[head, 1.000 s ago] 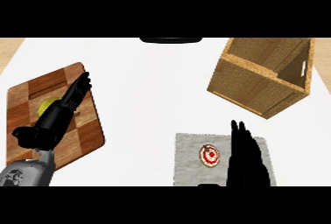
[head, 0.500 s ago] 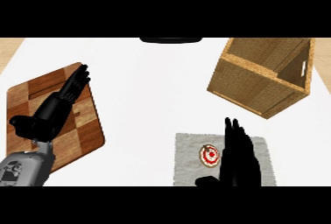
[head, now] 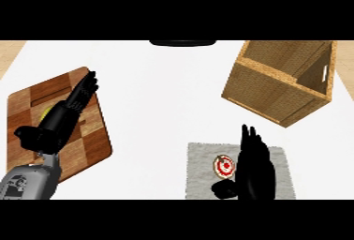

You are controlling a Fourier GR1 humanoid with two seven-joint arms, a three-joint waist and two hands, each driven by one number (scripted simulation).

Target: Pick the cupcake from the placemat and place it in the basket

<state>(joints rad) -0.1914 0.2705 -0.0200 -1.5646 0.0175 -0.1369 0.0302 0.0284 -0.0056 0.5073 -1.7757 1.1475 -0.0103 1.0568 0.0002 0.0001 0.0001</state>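
A small cupcake point(head: 224, 166) with red and white topping sits on a grey placemat point(head: 202, 159) at the lower right. My right hand point(head: 254, 168) lies just right of it, fingers straight and pointing up the view, thumb out below the cupcake; it is open and holds nothing. The wooden basket point(head: 276, 89) stands tilted at the upper right, its opening facing up. My left hand point(head: 66, 115) is open over a wooden cutting board at the left, fingers straight.
A checkered wooden cutting board point(head: 93, 145) lies at the left, with a yellow item point(head: 43, 112) mostly hidden under my left hand. A dark object point(head: 183, 43) sits at the far edge of the white counter.
My right hand has shifted slightly left, closer to the cupcake. My left hand has moved a little up and right over the board.
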